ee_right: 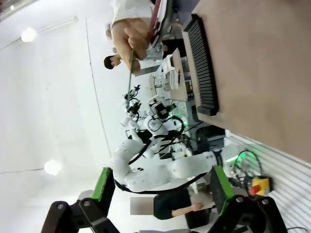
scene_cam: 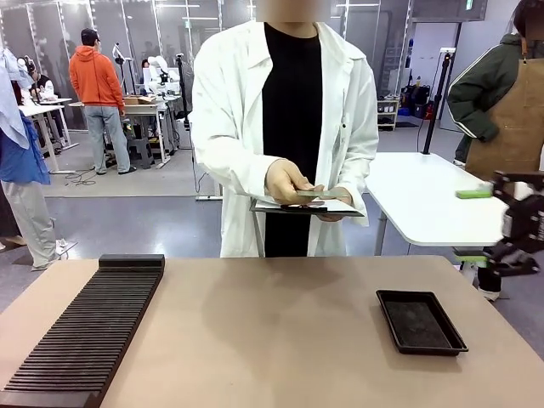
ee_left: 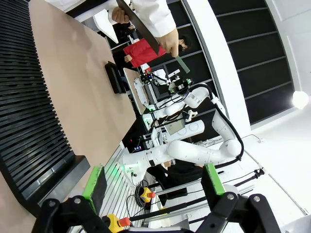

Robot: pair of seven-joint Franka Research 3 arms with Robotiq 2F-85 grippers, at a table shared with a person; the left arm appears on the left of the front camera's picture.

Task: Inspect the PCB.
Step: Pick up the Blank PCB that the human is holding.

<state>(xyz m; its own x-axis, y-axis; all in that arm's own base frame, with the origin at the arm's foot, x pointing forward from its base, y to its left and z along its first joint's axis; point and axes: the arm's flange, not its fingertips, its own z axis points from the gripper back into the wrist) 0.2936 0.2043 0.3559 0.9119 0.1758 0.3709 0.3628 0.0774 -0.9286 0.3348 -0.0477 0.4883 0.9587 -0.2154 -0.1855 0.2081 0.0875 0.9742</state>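
Across the table a person in a white coat pinches the PCB (scene_cam: pixel 311 194), a thin green board seen edge-on, just above a grey clipboard (scene_cam: pixel 340 207) held in the other hand. The PCB shows as a green strip (ee_left: pixel 182 64) in the left wrist view and as a thin green line (ee_right: pixel 131 70) below the hand in the right wrist view. My right gripper (scene_cam: pixel 473 223) hangs open at the table's right edge, far from the board, with nothing between its pads. Its open jaws (ee_right: pixel 162 187) point to the left. My left gripper (ee_left: pixel 153 182) is open and empty too.
A black shallow tray (scene_cam: pixel 421 321) lies on the brown table (scene_cam: pixel 272 323) at the right. A long black slotted rack (scene_cam: pixel 85 336) runs along the left side. A white table (scene_cam: pixel 425 200) stands behind, near the right gripper. Other people stand farther off.
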